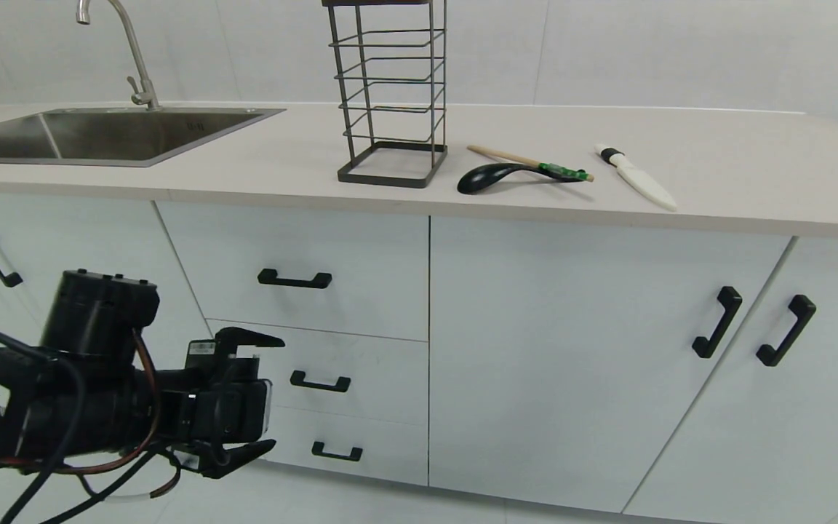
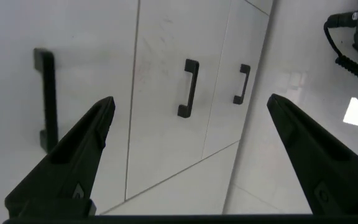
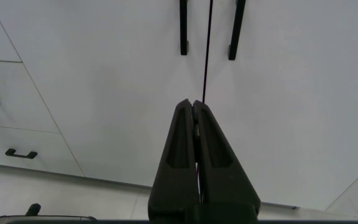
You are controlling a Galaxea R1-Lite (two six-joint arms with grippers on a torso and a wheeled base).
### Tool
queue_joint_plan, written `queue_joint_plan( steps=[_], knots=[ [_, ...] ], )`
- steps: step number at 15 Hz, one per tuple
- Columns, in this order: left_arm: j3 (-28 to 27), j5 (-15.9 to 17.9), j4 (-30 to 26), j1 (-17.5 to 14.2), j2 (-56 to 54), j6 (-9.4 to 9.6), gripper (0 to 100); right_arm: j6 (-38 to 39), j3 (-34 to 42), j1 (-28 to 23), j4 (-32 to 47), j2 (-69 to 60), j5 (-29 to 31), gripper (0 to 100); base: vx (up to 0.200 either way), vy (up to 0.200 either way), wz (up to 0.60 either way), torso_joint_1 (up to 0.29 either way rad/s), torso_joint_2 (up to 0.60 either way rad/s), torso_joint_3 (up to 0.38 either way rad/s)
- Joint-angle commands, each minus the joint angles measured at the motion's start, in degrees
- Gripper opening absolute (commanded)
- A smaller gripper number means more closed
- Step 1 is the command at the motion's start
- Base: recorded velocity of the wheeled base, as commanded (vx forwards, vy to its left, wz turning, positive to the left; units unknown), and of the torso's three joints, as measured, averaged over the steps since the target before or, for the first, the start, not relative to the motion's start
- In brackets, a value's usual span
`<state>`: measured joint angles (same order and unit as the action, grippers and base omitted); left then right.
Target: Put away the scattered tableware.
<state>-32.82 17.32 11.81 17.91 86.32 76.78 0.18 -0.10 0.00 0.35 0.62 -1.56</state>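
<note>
Head view: spoon (image 1: pixel 492 177), chopsticks (image 1: pixel 528 161) and knife (image 1: pixel 637 178) lie on the bench (image 1: pixel 717 145) right of the rack (image 1: pixel 390 94), mostly crosswise to me. My left gripper (image 1: pixel 273 393) hangs wide open by the drawers (image 1: pixel 368 364), well below and left of the utensils. My right gripper (image 3: pixel 193 106), closed and empty, faces the doors (image 3: pixel 291 93) and is probably nearer.

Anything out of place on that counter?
Yes: a black spoon, wooden chopsticks and a white knife lie loose on the counter beside the wire rack, which stands empty. The chopsticks rest against the spoon's handle. Nothing looks spilled or broken.
</note>
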Motion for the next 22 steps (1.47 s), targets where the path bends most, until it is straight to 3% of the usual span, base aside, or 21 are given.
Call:
queue_joint_plan(
  steps=[1, 4, 7, 11, 12, 22],
  knots=[
    [-1.1, -0.4, 0.8, -0.1, 5.8, 0.22, 100, 0.0, 0.0, 0.0, 0.0, 0.1, 0.0, 0, 0.000, 0.000, 0.00, 0.000, 0.00, 0.000],
    [-1.3, -0.8, 5.8, 0.2, 11.7, -0.84, 100, 0.0, 0.0, 0.0, 0.0, 0.0, 0.0, 0, 0.000, 0.000, 0.00, 0.000, 0.00, 0.000],
    [-1.4, -0.8, 10.4, 0.5, 18.0, -4.71, 100, 0.0, 0.0, 0.0, 0.0, 0.1, 0.0, 0, 0.000, 0.000, 0.00, 0.000, 0.00, 0.000],
    [-1.7, -1.1, 17.9, 0.3, 24.9, -4.44, 100, 0.0, 0.0, 0.0, 0.0, 0.1, 0.0, 0, 0.000, 0.000, 0.00, 0.000, 0.00, 0.000],
    [-1.7, -1.5, 19.6, 0.3, 27.1, -3.65, 100, 0.0, 0.0, 0.0, 0.0, 0.1, 0.0, 0, 0.000, 0.000, 0.00, 0.000, 0.00, 0.000],
    [-3.9, -3.5, 28.4, -1.9, 38.6, -3.56, 100, 0.0, 0.0, 0.0, 0.0, 0.1, 0.0, 0, 0.000, 0.000, 0.00, 0.000, 0.00, 0.000]
  ],
)
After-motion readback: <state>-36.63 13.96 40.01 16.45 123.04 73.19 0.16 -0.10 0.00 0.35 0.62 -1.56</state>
